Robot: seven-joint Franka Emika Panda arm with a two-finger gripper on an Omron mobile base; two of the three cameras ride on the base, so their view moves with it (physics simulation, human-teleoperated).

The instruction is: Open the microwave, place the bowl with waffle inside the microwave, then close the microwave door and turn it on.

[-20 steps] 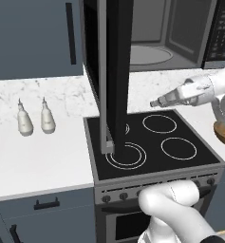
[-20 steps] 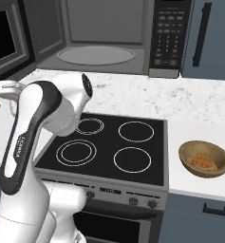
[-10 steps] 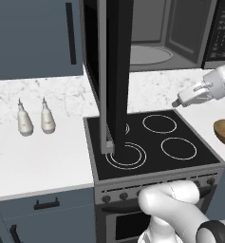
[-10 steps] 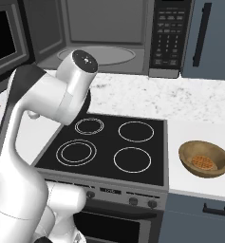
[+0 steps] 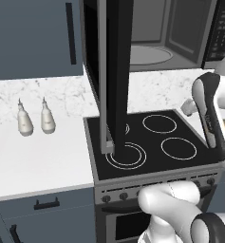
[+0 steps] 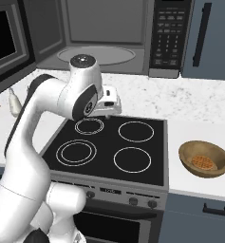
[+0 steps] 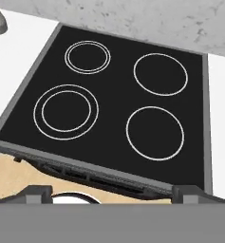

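The microwave [image 6: 109, 42] stands open above the back of the stove, and its grey inside and round turntable [image 6: 97, 54] are bare. The microwave door [image 5: 115, 71] is swung out towards me and hangs edge-on over the stove's left side. On the white counter right of the stove sits the bowl [image 6: 204, 159], tan and shallow, with a waffle in it. My gripper [image 6: 107, 111] points down over the back burners, well left of the bowl. In the hand view the gripper [image 7: 113, 194] is open, with nothing between its widely spread tips.
The black stovetop [image 6: 109, 142] lies below the hand. Two small bottles [image 5: 23, 121] [image 5: 47, 118] stand on the left counter. The keypad panel [image 6: 168, 35] is at the microwave's right. My bent arm [image 5: 209, 114] rises in front of the stove.
The arm has folded upward and the hand has turned to point down over the stove. The jaws stayed open. The bowl and the door have not moved.
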